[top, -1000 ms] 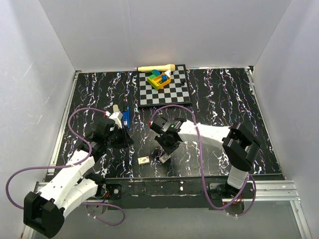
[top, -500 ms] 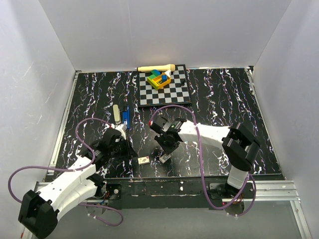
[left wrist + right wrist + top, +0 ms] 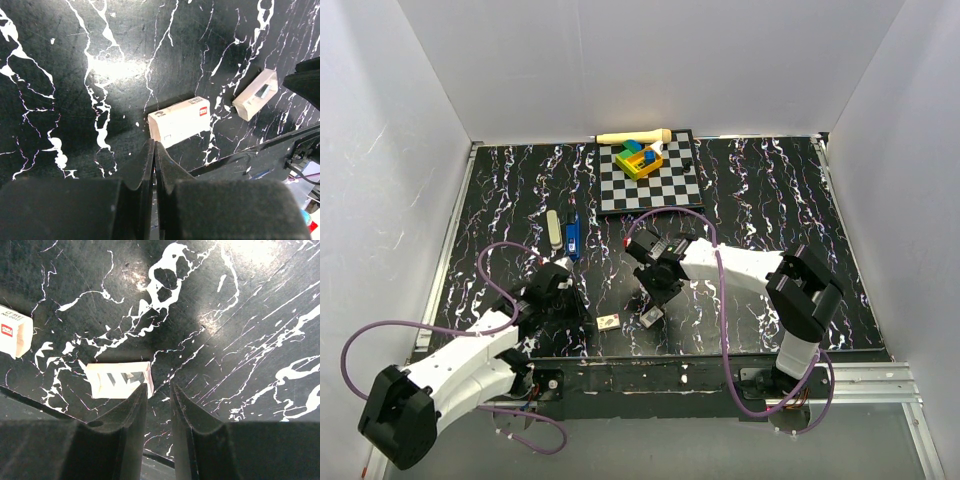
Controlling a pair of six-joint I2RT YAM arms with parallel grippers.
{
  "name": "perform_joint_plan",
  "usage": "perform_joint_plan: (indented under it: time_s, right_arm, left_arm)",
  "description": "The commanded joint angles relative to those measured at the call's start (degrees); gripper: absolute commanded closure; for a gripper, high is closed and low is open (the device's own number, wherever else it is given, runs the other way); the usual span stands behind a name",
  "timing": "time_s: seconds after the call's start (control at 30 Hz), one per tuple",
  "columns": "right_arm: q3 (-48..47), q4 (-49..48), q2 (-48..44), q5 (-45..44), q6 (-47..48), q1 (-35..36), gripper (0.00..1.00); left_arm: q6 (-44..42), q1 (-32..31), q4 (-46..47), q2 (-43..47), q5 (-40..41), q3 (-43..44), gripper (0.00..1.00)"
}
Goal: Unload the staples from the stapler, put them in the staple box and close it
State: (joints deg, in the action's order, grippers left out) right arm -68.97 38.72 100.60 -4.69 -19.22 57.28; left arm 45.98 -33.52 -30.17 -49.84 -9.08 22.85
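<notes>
The blue stapler (image 3: 574, 238) lies on the black marbled table left of centre, with a pale elongated part (image 3: 553, 228) beside it; neither wrist view shows it. My left gripper (image 3: 585, 316) (image 3: 154, 146) is well nearer than the stapler and shut on nothing. Its tips sit just short of a small white staple box (image 3: 609, 321) (image 3: 180, 121). My right gripper (image 3: 658, 298) (image 3: 158, 389) hovers a little open with nothing between its fingers. An open white cardboard tray (image 3: 651, 318) (image 3: 119, 380) lies just left of its tips.
A checkered board (image 3: 650, 180) at the back carries coloured blocks (image 3: 640, 158), and a wooden stick (image 3: 632, 136) lies behind it. White walls enclose the table on three sides. The table's front edge runs close below both grippers.
My left arm has drawn back from the stapler toward the near edge and its gripper has shut. The right gripper has stayed almost in place, shifting slightly.
</notes>
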Motion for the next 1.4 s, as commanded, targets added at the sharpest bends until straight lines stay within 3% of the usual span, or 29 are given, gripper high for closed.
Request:
perform_joint_plan:
  time_s: [0.0,0.83,1.37]
  right_arm:
    - [-1.3,-1.5,0.0,1.6,0.4,-0.2,0.67]
    - [-2.5,-0.1,3.1,3.5,0.2,-0.1,0.73]
    - [-3.5,0.3,4.7,6.2,0.6,-0.1,0.71]
  left_arm:
    - [0.3,-0.4,1.6,-1.9,0.2,-1.6,1.00]
    - [0.6,-0.7,7.9,-6.1,-0.8,-3.1,1.00]
    - [0.4,-0.9,8.6,-6.2,-1.0,-3.0,1.00]
